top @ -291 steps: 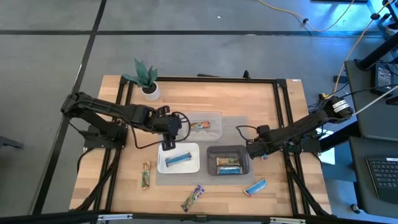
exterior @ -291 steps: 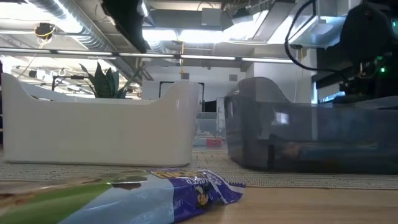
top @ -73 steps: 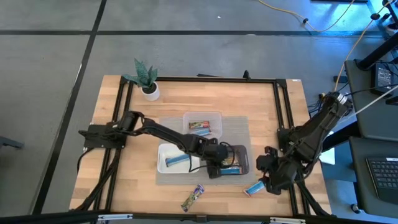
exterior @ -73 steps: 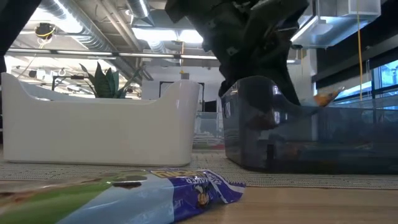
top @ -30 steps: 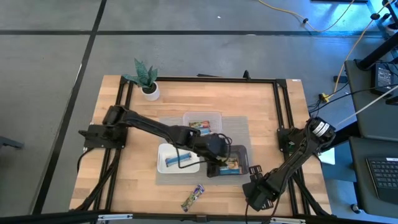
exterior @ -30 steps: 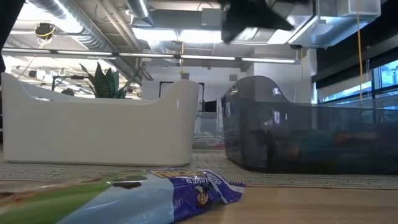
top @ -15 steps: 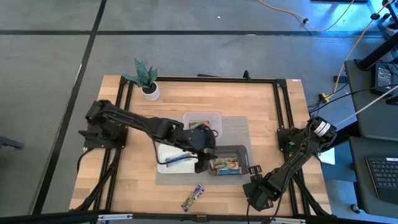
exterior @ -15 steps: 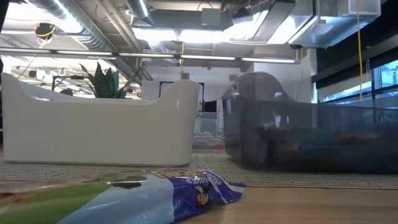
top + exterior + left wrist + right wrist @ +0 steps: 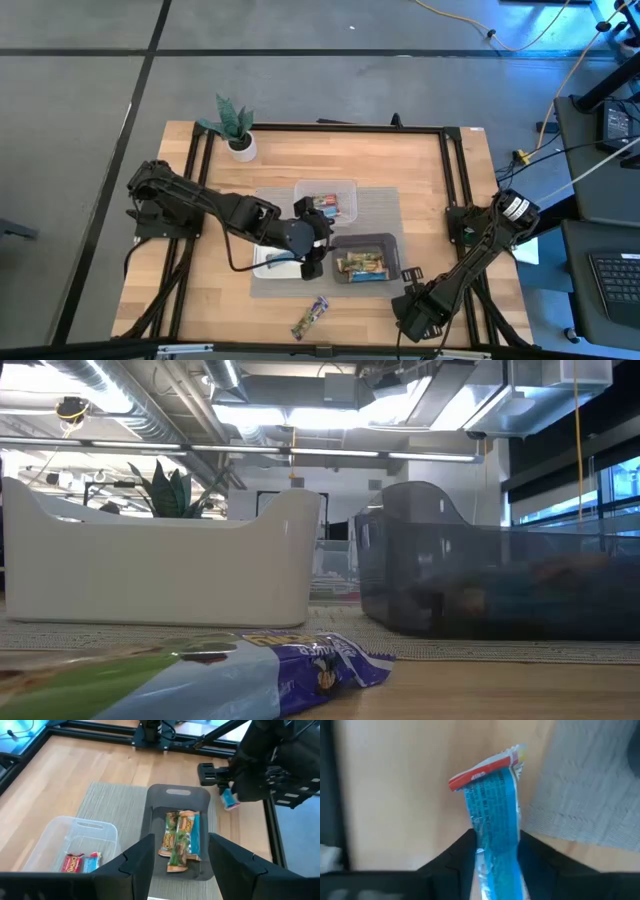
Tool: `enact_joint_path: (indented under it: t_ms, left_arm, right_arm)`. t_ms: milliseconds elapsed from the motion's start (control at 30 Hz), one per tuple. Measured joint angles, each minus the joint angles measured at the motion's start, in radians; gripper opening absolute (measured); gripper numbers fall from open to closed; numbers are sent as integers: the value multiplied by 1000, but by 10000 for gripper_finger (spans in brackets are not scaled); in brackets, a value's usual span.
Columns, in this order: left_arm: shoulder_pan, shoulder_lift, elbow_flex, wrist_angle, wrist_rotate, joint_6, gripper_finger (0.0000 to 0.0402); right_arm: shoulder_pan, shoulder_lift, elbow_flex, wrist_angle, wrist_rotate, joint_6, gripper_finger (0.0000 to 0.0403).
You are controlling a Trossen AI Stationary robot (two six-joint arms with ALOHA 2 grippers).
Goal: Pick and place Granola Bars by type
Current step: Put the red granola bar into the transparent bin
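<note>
My left gripper (image 9: 315,252) (image 9: 181,845) hangs open and empty over the seam between the white tray (image 9: 262,262) and the black tray (image 9: 392,245). The black tray holds several brown-and-green granola bars (image 9: 180,840). The clear tray (image 9: 345,190) holds a red bar and a blue bar. A blue bar (image 9: 282,260) lies in the white tray, partly hidden by the arm. A green-purple bar (image 9: 311,318) (image 9: 200,670) lies flat on the wood near the near edge. My right gripper (image 9: 412,312) (image 9: 495,845) is low at the near right of the table, shut on a blue bar (image 9: 492,800). My right gripper has the blue granola bar pinched between its two fingers at one end (image 9: 495,837), the fingers lying along the bar. The free end with its red seam (image 9: 482,767) sticks out ahead of the fingers. Whether the bar is lifted off the table cannot be told.
A grey mat (image 9: 385,205) lies under the three trays. A small potted plant (image 9: 238,128) stands at the far left corner. Black frame rails (image 9: 455,180) run along the table's sides. Bare wood (image 9: 220,290) lies at the near left.
My left gripper has drawn back from over the black tray toward the table's left, staying open, and now hangs over the white tray's right side. It has left the top of the low view. The right arm has moved toward the table's near edge.
</note>
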Motion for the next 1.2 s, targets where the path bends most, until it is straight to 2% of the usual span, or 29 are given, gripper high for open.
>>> enact_joint_path:
  t_ms: [200,467,567,667,800,933,1100,1200]
  left_arm:
    - [1,0,0,-4,-2,0,175]
    - [-9,1,0,-115,24,-96,176]
    - [-36,1,-2,-157,23,-147,176]
    - [-72,1,-21,-156,24,-191,174]
    - [-127,6,-31,-155,24,-211,175]
    - [-185,13,-32,-154,27,-251,174]
    - [-260,12,-32,-152,-7,-343,171]
    - [-306,24,-32,-147,-29,-406,171]
  right_arm:
    - [0,-2,72,-77,14,-9,136]
    - [-2,-3,292,-360,37,-11,136]
    - [-12,-4,401,-435,124,-43,136]
    - [-40,-5,508,-477,259,-108,136]
    - [-101,-5,622,-475,428,-246,136]
    - [-196,-7,683,-438,537,-401,136]
    - [-353,-7,682,-311,535,-596,136]
    - [-458,-7,661,-231,464,-677,136]
